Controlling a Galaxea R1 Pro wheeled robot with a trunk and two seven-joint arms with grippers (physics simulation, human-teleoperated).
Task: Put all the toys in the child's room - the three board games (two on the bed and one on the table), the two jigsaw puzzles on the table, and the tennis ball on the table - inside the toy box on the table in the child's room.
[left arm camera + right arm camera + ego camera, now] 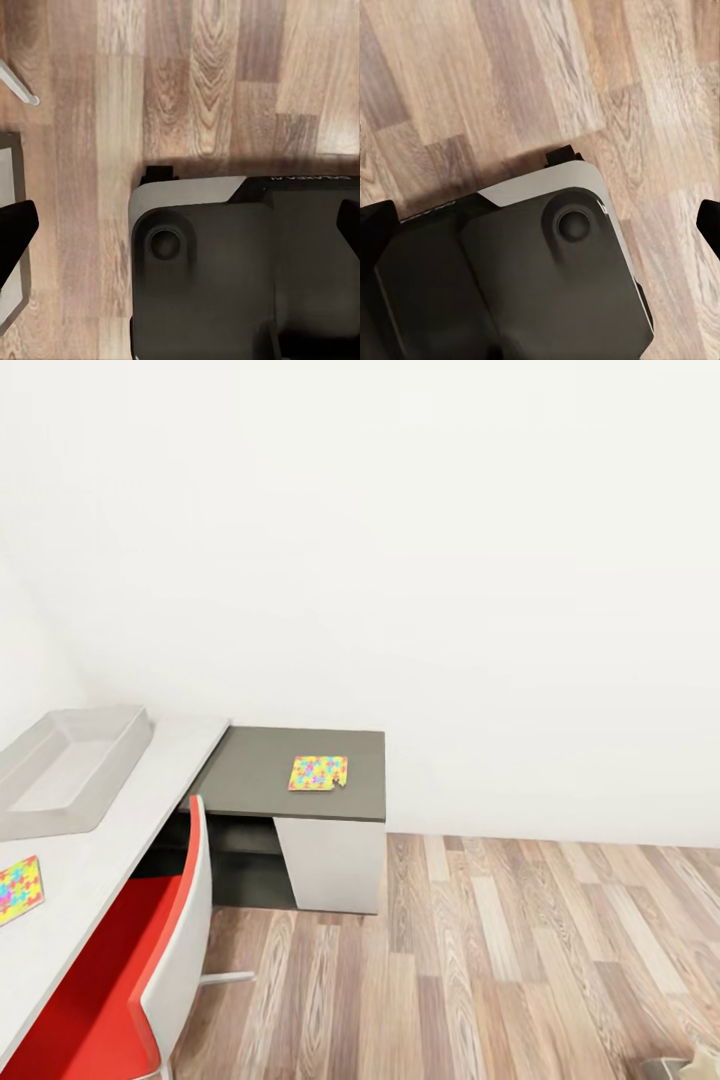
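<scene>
One jigsaw puzzle (318,772) lies flat on the dark grey section of the table (250,785). A second jigsaw puzzle (18,888) lies on the pale section at the left edge of the head view, partly cut off. The toy box (118,765), a shallow grey tray, stands on the pale section against the wall. The board games and the tennis ball are out of view; a corner of the bed just shows at the bottom-right edge of the head view. My left gripper (180,229) and right gripper (540,225) hang open over my own dark base, with nothing between their fingers.
A red chair (110,980) with a grey shell back stands tucked against the pale desk section. White walls close the corner behind the table. Wood-plank floor (520,960) stretches to the right of the desk. My base (225,270) sits on that floor.
</scene>
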